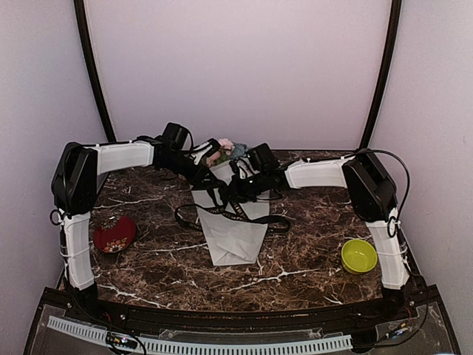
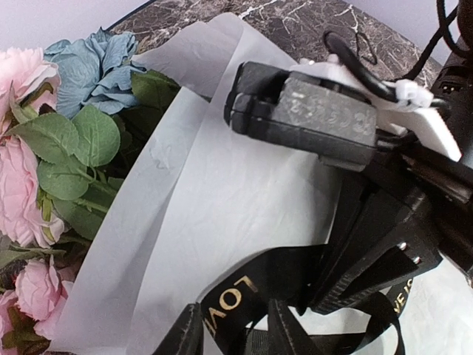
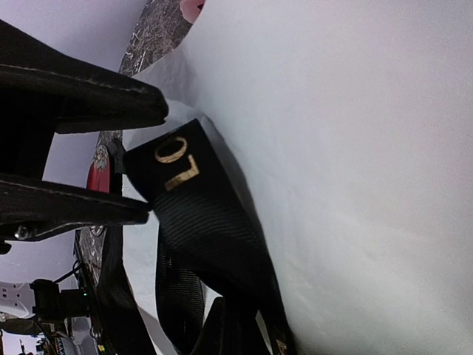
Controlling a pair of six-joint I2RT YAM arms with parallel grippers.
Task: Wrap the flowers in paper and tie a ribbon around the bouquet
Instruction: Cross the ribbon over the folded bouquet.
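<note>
Bouquet: flowers (image 2: 44, 148) in white paper cone (image 2: 222, 200). Black ribbon (image 2: 251, 285), gold-lettered, crosses the paper. Right gripper (image 2: 319, 299) pinched shut on ribbon. Left gripper (image 1: 205, 177): grip cannot be told.

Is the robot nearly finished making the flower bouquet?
Partly. Done: the flowers sit in the paper cone. In hand: the right gripper pinches the black ribbon, which lies loosely across the cone. Left: tightening and tying it; its loops trail on the table.
</note>
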